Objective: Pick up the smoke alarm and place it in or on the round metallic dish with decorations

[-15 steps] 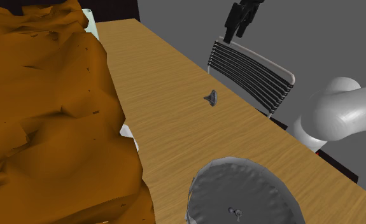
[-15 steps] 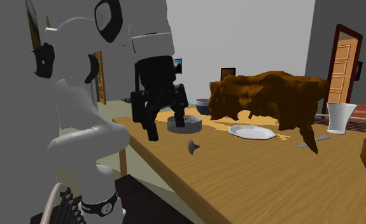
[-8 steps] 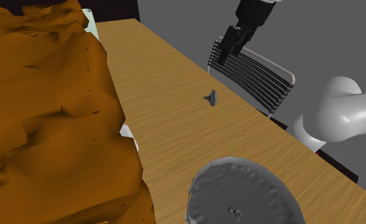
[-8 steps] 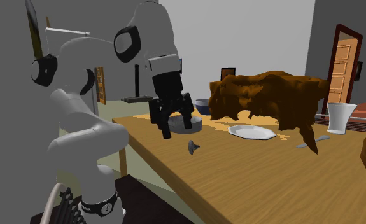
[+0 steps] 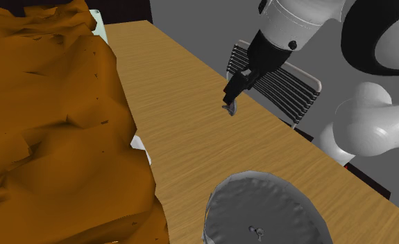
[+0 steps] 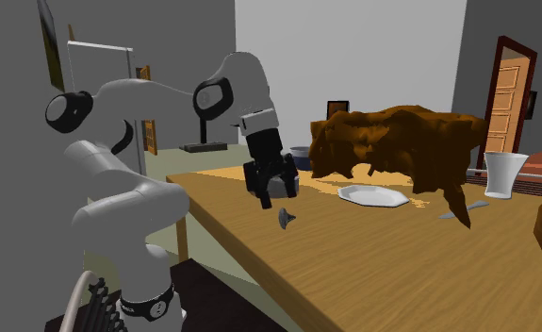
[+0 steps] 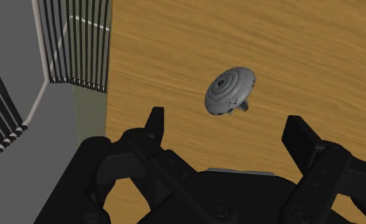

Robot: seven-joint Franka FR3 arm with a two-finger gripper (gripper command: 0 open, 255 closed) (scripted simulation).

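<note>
We see the gripper (image 5: 232,97) with its 2 black fingers spread wide and holding nothing. It hangs just above the smoke alarm (image 5: 230,108) without touching it. In the wrist view the alarm (image 7: 230,91) is a small grey disc with ringed grooves on its face. It is tipped up on a short stem, and it lies on the table beyond the gap between the fingers (image 7: 154,121).

The alarm rests on the wooden table (image 5: 177,90), close to the edge on the shoulder view's right, where a chair (image 5: 288,86) with a dark slatted back stands. The round grey dish (image 5: 225,201) sits on the same table, nearer the camera in that view and well apart from the alarm.

A large brown draped mass (image 5: 45,125) covers the table on the shoulder view's left. In the second exterior view the gripper (image 6: 276,193) hovers over the alarm (image 6: 285,218). A white plate (image 6: 372,195) and a white cup (image 6: 502,173) stand farther along the table, to that view's right.
</note>
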